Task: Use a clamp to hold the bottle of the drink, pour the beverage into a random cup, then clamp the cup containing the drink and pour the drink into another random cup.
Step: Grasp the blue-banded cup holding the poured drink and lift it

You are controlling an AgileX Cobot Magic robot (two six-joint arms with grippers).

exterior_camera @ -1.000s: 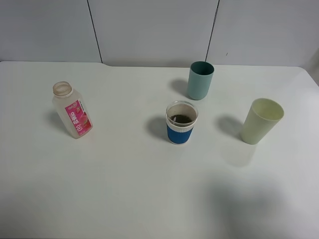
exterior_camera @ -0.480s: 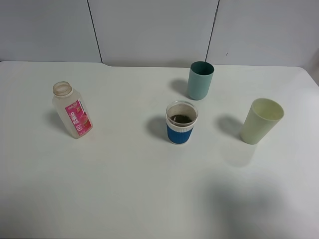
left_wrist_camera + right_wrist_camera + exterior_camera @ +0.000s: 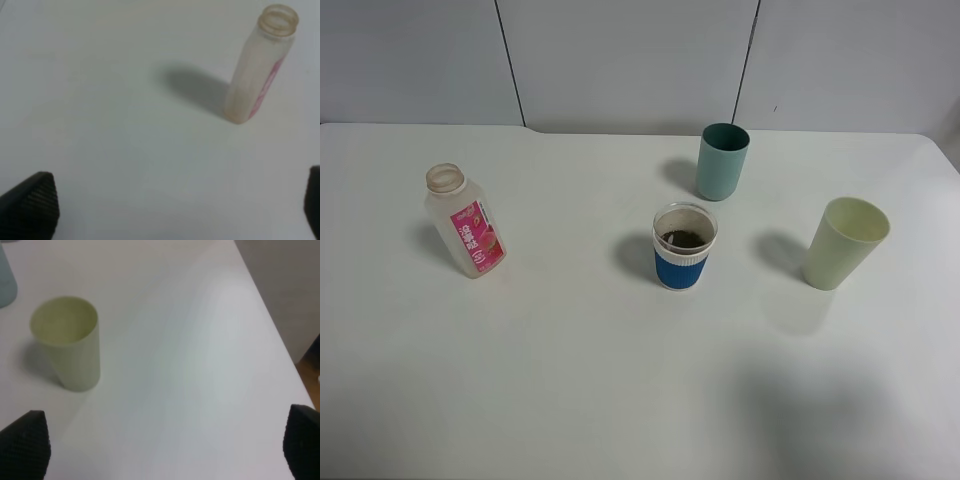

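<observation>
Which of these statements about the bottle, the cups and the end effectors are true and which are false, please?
1. The bottle stands upright, uncapped. True.
2. The dark drink is in the bottle. False: it is in the blue-banded cup.
3. The pale green cup lies on its side. False: it stands upright.
4. The teal cup stands apart from the blue-banded cup. True.
5. The left end effector and right end effector are open and empty. True.

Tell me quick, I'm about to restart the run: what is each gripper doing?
Left gripper: open, holding nothing.
Right gripper: open, holding nothing.
</observation>
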